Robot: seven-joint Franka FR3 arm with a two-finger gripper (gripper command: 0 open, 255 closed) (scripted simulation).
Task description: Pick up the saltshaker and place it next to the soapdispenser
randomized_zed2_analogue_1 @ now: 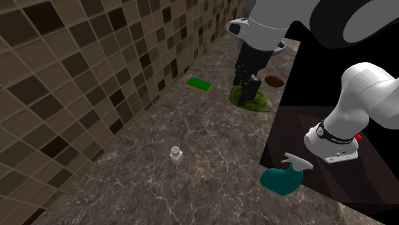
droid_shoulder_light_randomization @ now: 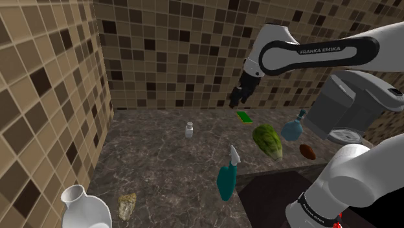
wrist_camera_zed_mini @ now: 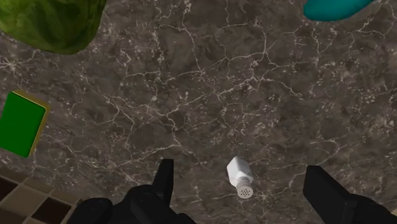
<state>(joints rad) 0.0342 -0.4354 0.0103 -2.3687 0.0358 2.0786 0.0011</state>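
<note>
The saltshaker [droid_shoulder_light_randomization: 190, 130] is a small white shaker with a perforated cap, standing alone on the dark marble counter [droid_shoulder_light_randomization: 162, 168]; it also shows in the second exterior view [randomized_zed2_analogue_1: 176, 154]. My gripper [droid_shoulder_light_randomization: 236, 98] hangs open well above the counter, up and to the shoulder view's right of the shaker. In the wrist view the saltshaker [wrist_camera_zed_mini: 240, 175] appears far below, between the spread fingers [wrist_camera_zed_mini: 164, 181], untouched. The soap dispenser [droid_shoulder_light_randomization: 294, 128], a blue-grey pump bottle, stands at the shoulder view's right near the arm.
A green sponge [droid_shoulder_light_randomization: 244, 116] lies near the tiled back wall. A leafy green lettuce [droid_shoulder_light_randomization: 267, 141] and a brown potato [droid_shoulder_light_randomization: 307, 151] sit near the dispenser. A teal spray bottle [droid_shoulder_light_randomization: 228, 175] stands at the counter's front; a white vase [droid_shoulder_light_randomization: 84, 207] stands front left.
</note>
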